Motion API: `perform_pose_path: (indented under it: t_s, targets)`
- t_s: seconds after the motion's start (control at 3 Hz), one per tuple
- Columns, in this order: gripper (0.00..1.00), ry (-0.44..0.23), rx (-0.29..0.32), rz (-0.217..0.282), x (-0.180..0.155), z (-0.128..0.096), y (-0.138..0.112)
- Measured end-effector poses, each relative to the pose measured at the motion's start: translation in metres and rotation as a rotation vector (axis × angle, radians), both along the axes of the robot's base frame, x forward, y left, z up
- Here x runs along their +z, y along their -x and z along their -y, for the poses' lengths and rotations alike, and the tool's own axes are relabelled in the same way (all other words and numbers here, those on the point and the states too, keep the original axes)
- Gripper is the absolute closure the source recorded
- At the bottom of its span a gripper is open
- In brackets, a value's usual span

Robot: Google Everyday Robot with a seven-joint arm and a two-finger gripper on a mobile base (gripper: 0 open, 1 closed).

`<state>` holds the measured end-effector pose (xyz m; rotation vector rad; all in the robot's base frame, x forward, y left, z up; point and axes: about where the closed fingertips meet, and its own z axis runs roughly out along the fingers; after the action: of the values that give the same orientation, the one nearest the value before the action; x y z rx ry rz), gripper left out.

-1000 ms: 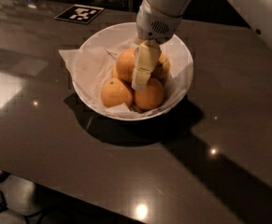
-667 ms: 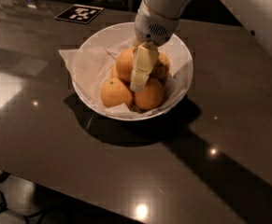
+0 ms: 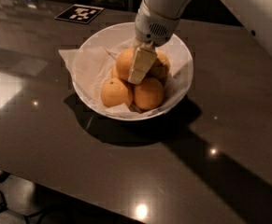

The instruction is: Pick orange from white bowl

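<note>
The white bowl [image 3: 92, 56] stands on the dark table, lined with crumpled white paper, and holds several orange fruits in a pile. The orange [image 3: 148, 94], round and deepest in colour, lies at the front right of the pile. A paler fruit [image 3: 115, 93] with a small dark dot lies at the front left. Two more fruits [image 3: 125, 62] sit behind, on top. My gripper [image 3: 141, 70] reaches down from the white arm into the bowl. It is closing around the back left fruit, just above and behind the orange.
The white arm [image 3: 160, 13] comes in from the upper right over the bowl's back rim. A black-and-white marker tag [image 3: 79, 13] lies on the table behind the bowl. The table's front edge [image 3: 79, 185] runs across the lower left, with floor and cables below.
</note>
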<state>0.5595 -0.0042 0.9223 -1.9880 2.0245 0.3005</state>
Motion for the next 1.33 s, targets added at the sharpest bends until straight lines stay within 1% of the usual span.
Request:
perform_pose_path:
  t_s: [0.33, 0.67, 1.0, 1.33]
  targets:
    - [0.73, 0.0, 0.0, 0.0, 0.0, 0.0, 0.0]
    - [0.96, -0.066, 0.006, 0.032, 0.017, -0.001, 0.006]
    - [1.0, -0.151, 0.023, 0.067, 0.044, 0.0, 0.022]
    - [1.0, -0.214, 0.044, 0.085, 0.066, 0.001, 0.039]
